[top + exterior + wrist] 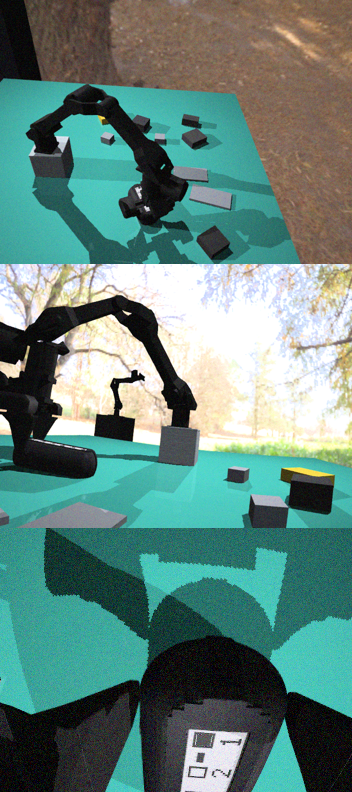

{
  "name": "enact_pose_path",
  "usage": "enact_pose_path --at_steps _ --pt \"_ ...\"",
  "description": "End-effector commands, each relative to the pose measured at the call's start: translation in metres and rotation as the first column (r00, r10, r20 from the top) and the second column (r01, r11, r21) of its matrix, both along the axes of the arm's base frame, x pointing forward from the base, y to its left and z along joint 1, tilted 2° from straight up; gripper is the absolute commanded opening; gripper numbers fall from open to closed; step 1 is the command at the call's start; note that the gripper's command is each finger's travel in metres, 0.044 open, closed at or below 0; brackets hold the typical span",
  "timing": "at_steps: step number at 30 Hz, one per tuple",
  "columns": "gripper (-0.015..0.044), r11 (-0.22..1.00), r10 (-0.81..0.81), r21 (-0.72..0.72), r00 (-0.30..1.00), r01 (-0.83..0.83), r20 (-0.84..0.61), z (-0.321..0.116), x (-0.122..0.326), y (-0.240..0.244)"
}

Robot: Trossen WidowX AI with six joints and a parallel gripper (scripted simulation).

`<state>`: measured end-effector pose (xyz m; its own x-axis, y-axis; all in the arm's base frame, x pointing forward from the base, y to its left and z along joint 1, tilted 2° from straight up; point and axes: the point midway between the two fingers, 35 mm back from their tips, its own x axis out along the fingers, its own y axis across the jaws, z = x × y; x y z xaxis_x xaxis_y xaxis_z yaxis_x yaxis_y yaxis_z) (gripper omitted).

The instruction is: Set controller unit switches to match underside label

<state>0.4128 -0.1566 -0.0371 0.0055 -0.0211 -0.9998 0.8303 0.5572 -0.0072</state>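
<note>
The controller unit (148,219) (62,460) (215,670) is upside down, its underside label facing up and its switches hidden beneath. In the wrist view the white label (214,759) shows square 1 filled and square 2 empty; only the edge of the third shows, and the rest is out of frame. My gripper (30,445) (215,696) is shut on the unit, one finger against each long side near the rounded end by number 1. The unit is at or just above bench height; I cannot tell if it touches.
Two flat grey plates (211,197) (190,174) lie beside the arm. A dark block (213,241) lies near the front right. Farther back are more dark blocks (194,138) (310,494), small grey blocks (107,138) (238,474) and a yellow block (102,119) (306,472).
</note>
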Motion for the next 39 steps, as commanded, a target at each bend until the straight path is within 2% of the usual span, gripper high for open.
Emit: enact_pose_path --at_steps 1,39 --pt "0.0336 1.000 0.000 0.001 1.000 0.000 0.003 0.007 0.000 0.003" --pt "0.0336 1.000 0.000 0.002 1.000 0.000 0.002 0.033 -0.008 0.014"
